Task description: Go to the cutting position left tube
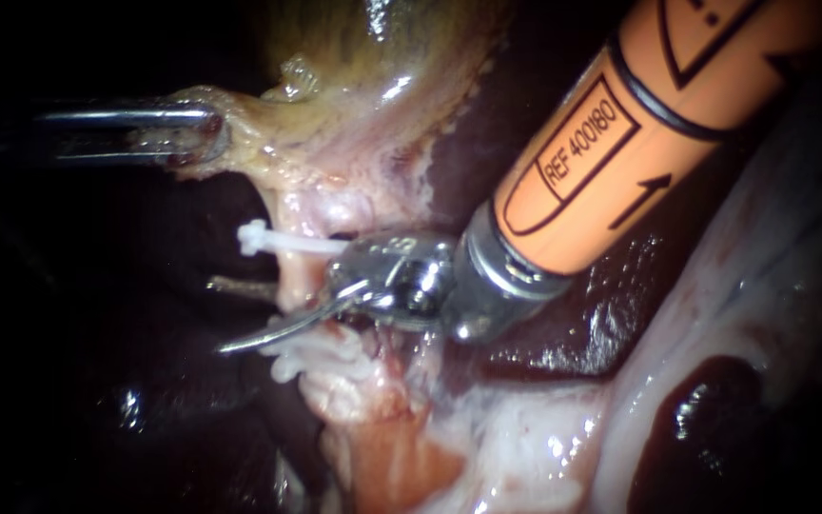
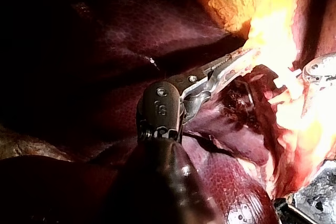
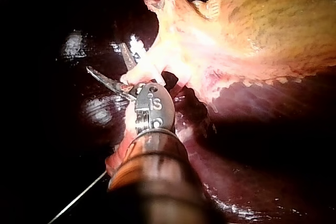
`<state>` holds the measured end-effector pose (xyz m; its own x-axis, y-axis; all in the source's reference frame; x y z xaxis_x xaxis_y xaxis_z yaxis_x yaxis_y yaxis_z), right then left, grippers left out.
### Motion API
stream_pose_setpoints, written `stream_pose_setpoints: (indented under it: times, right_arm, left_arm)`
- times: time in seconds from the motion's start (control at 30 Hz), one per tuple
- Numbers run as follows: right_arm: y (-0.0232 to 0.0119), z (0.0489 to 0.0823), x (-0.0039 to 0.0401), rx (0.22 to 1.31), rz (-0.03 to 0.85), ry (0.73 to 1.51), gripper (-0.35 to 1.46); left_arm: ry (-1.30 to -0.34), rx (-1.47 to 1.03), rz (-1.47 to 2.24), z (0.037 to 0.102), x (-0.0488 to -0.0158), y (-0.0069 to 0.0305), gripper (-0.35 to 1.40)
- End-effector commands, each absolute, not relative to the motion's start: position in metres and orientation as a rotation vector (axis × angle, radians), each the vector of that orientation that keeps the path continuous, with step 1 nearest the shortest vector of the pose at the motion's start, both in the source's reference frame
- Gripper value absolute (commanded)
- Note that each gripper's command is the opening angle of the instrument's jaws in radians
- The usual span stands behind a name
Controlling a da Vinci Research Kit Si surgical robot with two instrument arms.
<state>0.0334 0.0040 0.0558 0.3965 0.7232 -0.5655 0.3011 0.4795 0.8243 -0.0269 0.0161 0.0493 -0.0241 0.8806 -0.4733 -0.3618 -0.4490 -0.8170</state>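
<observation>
1. The tube (image 1: pixel 295 276) lay left of centre, running from the neck of the gallbladder (image 1: pixel 373 57) toward the near tissue. It looked thin, pale pink and wet. I judged it soft, light and slippery, likely to bend or tear rather than stand up to a pull.
2. A white clip (image 1: pixel 268 238) crossed the tube on its far side, and more white clips (image 1: pixel 311 360) sat on its near side. The bare stretch between them seemed the place for a cut, not for a grip.
3. The right instrument (image 1: pixel 230 314) came in from the far right. Its claw was released, with its two curved blades apart. One blade lay in front of the tube and the other seemed to pass behind it, so the tube sat between them. I could not tell whether either blade touched it.
4. The left instrument (image 1: pixel 204 133) reached in from the far left with its claw clenched on the gallbladder's yellowish edge flap. That tougher flap, well away from the tube, looked like the right place to hold.
5. The dark, glossy liver (image 1: pixel 544 343) lay around and behind all of this.
</observation>
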Motion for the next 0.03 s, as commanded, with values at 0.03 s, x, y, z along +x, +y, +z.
stream_pose_setpoints:
  times: [0.03]
  right_arm:
    - [0.0040,0.0558,0.0334,1.091,0.349,1.183,1.43]
  left_arm:
    - [-0.610,-1.287,1.650,0.0493,-0.0269,0.0161,-0.35]
